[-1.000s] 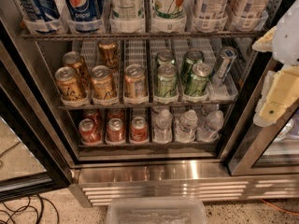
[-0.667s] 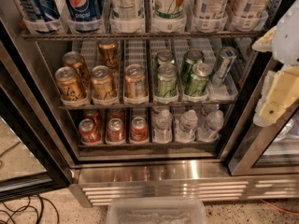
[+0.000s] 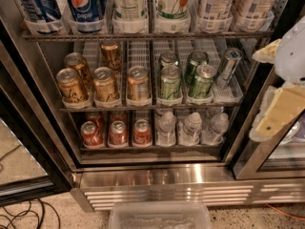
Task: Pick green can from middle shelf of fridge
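Observation:
The fridge (image 3: 162,178) stands open in front of me. On its middle shelf (image 3: 143,108), a pale green can (image 3: 170,82) stands upright at the front of the fourth lane, with a second one (image 3: 168,58) behind it. Darker green cans (image 3: 202,80) fill the lane to its right, and gold-brown cans (image 3: 105,84) fill the left lanes. My gripper (image 3: 259,92) hangs at the right edge of the camera view, outside the shelf and well to the right of the pale green can. Its cream fingers (image 3: 280,109) are spread apart and hold nothing.
Tall cans (image 3: 87,4) stand on the rack above. Red cans (image 3: 116,132) and small water bottles (image 3: 191,128) are on the rack below. A silver can (image 3: 228,66) leans at the shelf's right end. A clear plastic bin (image 3: 159,216) sits on the floor, cables (image 3: 24,216) at lower left.

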Robot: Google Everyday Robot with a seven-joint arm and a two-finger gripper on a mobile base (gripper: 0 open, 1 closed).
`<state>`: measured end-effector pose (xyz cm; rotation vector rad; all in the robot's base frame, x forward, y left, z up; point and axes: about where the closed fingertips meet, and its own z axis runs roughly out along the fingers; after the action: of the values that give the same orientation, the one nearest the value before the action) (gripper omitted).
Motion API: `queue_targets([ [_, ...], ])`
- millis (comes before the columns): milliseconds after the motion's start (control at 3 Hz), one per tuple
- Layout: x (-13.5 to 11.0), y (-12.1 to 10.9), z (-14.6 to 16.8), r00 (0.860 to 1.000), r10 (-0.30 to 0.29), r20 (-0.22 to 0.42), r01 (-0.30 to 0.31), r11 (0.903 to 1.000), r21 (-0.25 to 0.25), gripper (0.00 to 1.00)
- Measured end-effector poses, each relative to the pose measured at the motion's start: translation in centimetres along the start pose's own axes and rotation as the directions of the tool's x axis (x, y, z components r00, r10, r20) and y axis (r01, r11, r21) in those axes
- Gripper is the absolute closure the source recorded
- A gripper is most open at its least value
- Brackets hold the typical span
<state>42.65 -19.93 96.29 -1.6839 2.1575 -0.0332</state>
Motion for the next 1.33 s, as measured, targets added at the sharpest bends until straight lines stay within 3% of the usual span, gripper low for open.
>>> queue_targets([
  [333, -0.8, 1.6, 2.1, 0.993, 0.005, 0.116, -0.005, 1.0, -0.001, 0.0],
  [667, -1.2, 2.9, 4.5, 0.964, 0.019, 0.264, -0.022, 0.9997, 0.007, 0.0],
  [1000, -2.0, 3.5, 6.5, 0.914, 0.048, 0.404, -0.059, 0.9982, 0.014, 0.0],
  [1333, -3.5, 3.3, 7.8, 0.857, 0.038, 0.513, -0.069, 0.9968, 0.041, 0.0],
])
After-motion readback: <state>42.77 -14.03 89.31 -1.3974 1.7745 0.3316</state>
